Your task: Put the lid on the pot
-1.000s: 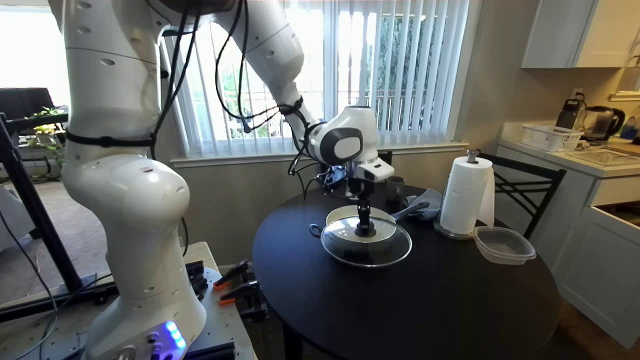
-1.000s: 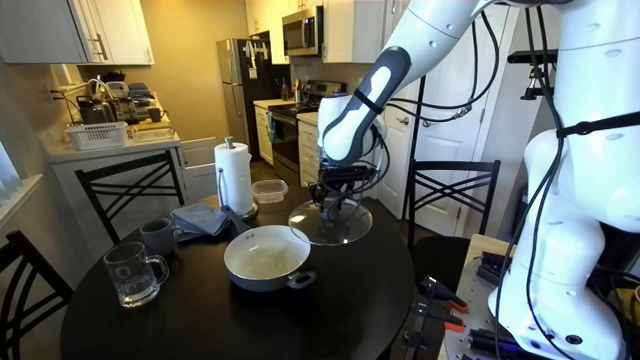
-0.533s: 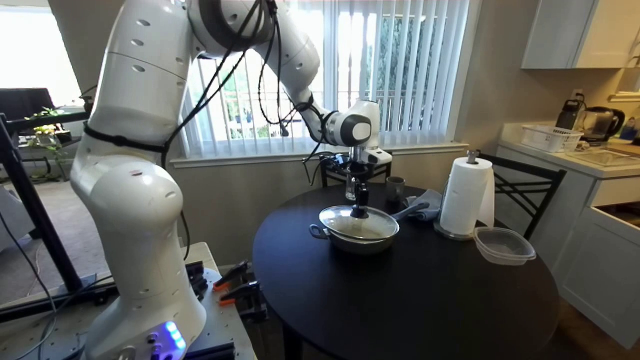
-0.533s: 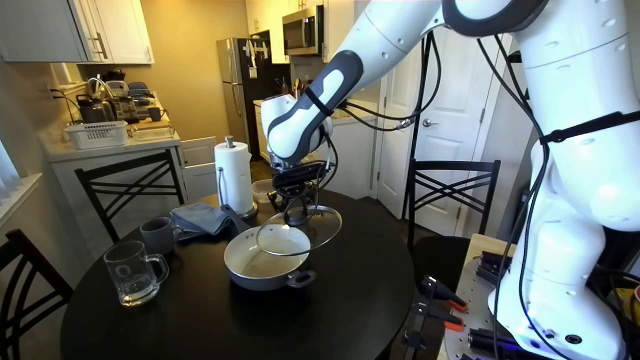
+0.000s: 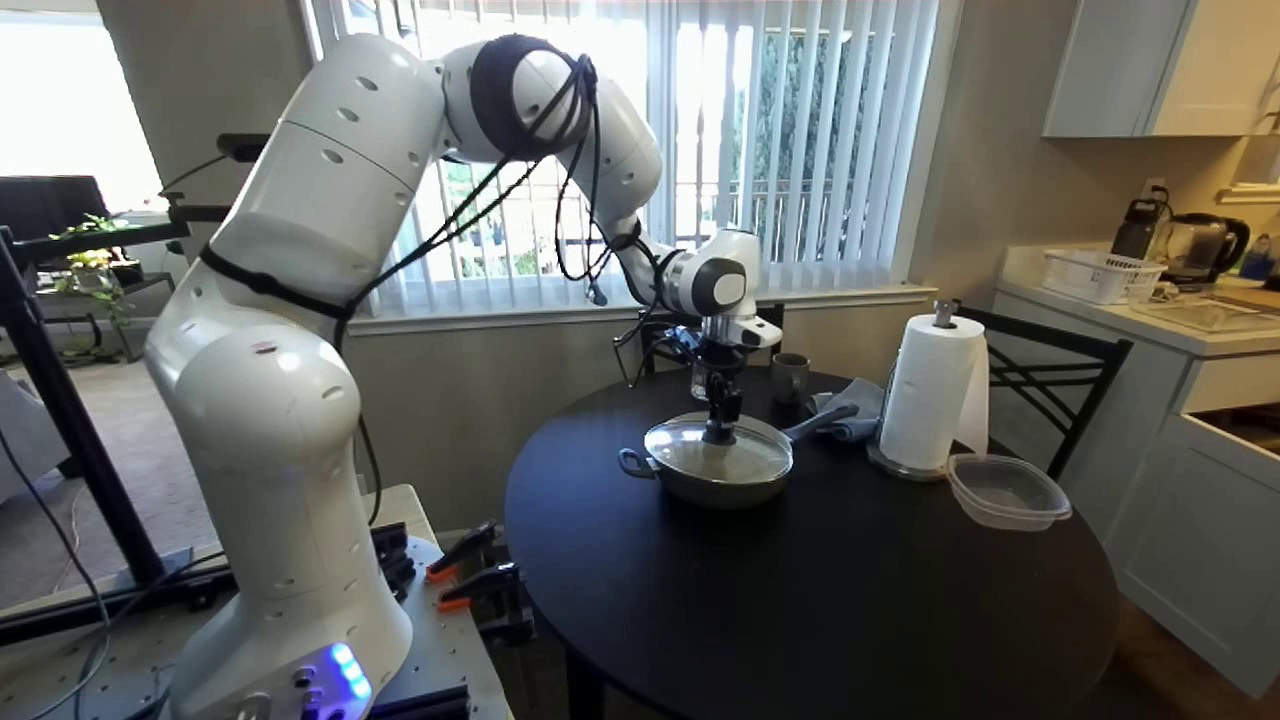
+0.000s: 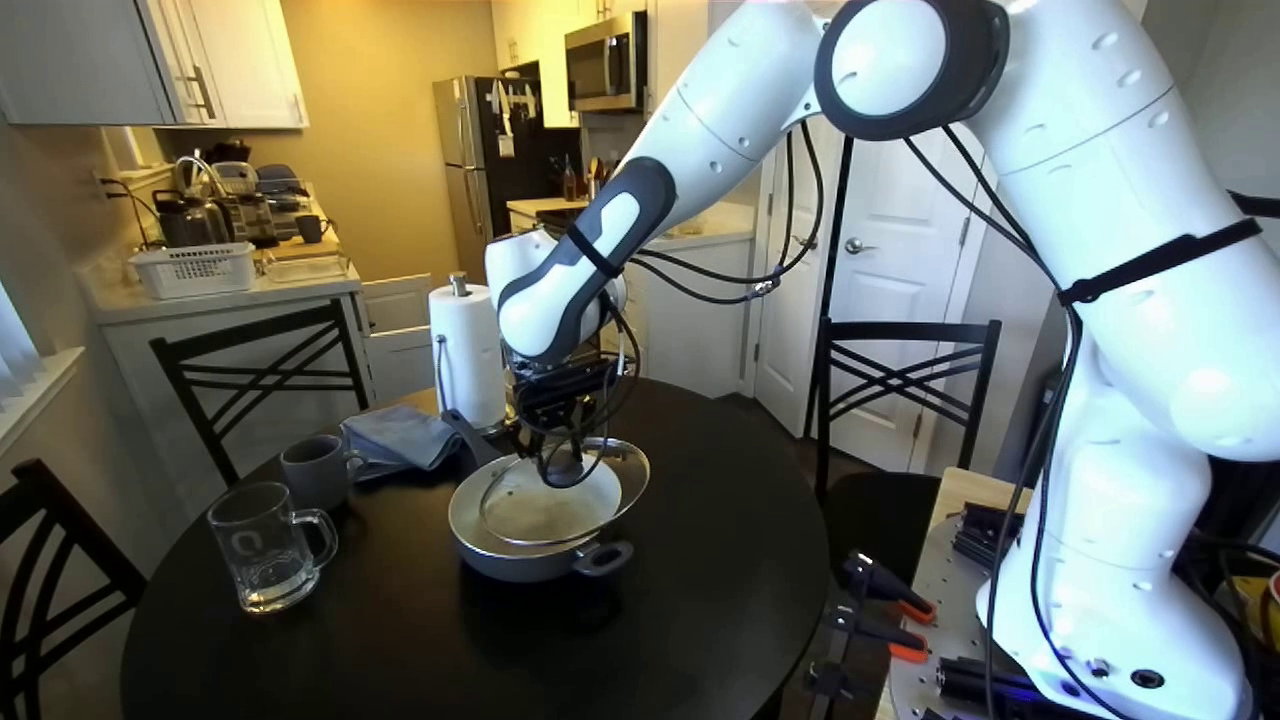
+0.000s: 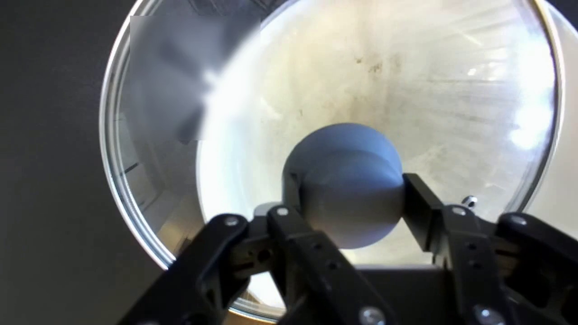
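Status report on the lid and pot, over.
Gripper shut on the knob. Lid over the pot, off-centre, one edge overhanging; contact unclear. No obstruction visible between them.

- Daylight glares white through the vertical blinds (image 5: pixel 790 160).
- In an exterior view, the kitchen's back wall (image 6: pixel 370 180) glows warm yellow.
- In the wrist view, glare whitens the glass lid (image 7: pixel 361 85) at right; a rectangular patch at upper left is blurred.

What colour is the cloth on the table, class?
Greyish blue. The cloth shows best in an exterior view.
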Controlling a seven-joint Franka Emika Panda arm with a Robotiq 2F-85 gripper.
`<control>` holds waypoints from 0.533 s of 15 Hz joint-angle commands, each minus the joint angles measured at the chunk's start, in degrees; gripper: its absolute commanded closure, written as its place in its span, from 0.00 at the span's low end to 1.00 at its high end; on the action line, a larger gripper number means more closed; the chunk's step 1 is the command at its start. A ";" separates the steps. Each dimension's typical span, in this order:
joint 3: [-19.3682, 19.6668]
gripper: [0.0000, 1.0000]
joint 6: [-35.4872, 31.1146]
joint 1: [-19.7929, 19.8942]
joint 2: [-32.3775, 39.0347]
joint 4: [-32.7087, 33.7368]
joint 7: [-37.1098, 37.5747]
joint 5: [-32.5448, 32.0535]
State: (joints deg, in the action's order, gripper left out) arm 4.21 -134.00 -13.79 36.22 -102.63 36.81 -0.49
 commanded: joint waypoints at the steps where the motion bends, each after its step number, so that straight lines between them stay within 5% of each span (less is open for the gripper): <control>1: -1.10 0.68 -2.30 0.00 0.57 0.55 -3.64 -1.36; 8: -0.67 0.68 -7.22 -1.81 -0.75 -1.97 -5.20 -2.16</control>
State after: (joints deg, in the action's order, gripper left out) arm 3.49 -138.78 -14.81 37.48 -102.48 32.71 -1.20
